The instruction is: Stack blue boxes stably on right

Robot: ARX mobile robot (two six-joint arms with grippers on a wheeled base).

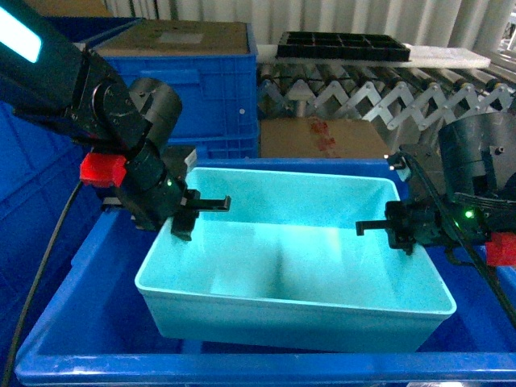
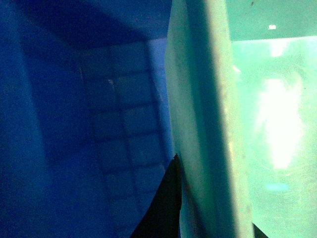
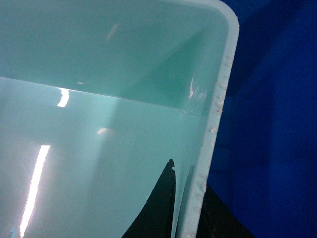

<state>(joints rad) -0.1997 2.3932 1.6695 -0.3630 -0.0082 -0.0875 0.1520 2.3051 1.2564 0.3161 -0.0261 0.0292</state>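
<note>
Left gripper (image 1: 187, 216): black, straddling the tub's left wall, one finger (image 2: 161, 208) outside and one inside, clamped on the rim.
Tub (image 1: 294, 274): light turquoise smooth plastic tub, rectangular and shallow, sitting inside the dark-blue plastic crate (image 1: 89, 322), slightly tilted.
Right gripper (image 1: 401, 227): black, at the tub's right wall, fingers on either side of the rim, gripping it.
Behind the tub: brown cardboard sheet (image 1: 322, 139), grey roller conveyor (image 1: 379, 101).
</note>
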